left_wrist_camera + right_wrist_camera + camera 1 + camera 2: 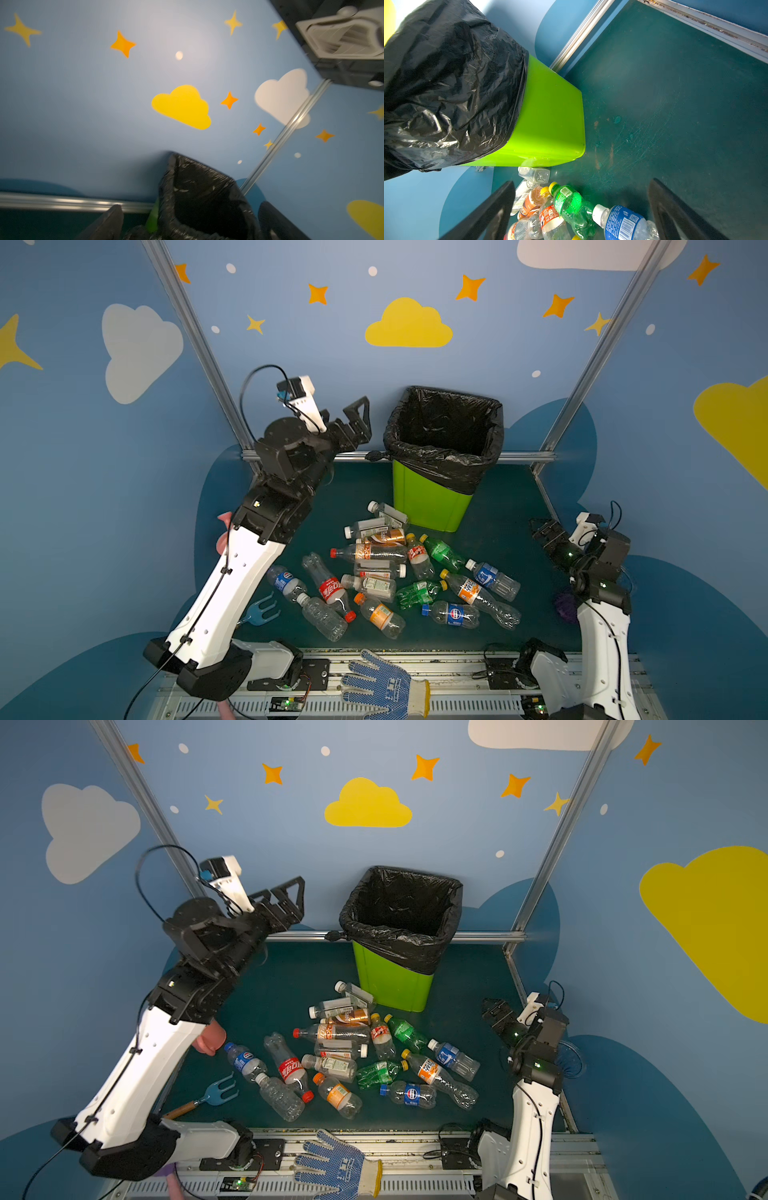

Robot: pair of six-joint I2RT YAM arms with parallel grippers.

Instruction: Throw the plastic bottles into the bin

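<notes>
Several plastic bottles (386, 568) (345, 1052), clear and green with red, orange, blue and white labels, lie in a loose heap on the dark green table in front of the bin. The bin (432, 506) (395, 982) (550, 116) is bright green, lined with a black bag, and stands at the back. My left gripper (357, 418) (291, 898) (191, 218) is raised level with the rim, just left of it, open and empty. My right gripper (544, 535) (496, 1011) (581, 207) stands open low at the right, apart from a green bottle (571, 205) and a blue-labelled bottle (623, 224).
A blue garden fork (262, 612) (220, 1090) lies at the front left. A pink object (210, 1040) sits partly behind the left arm. A blue-dotted glove (382, 689) rests on the front rail. A purple object (565, 608) lies behind the right arm. Aluminium rails edge the table.
</notes>
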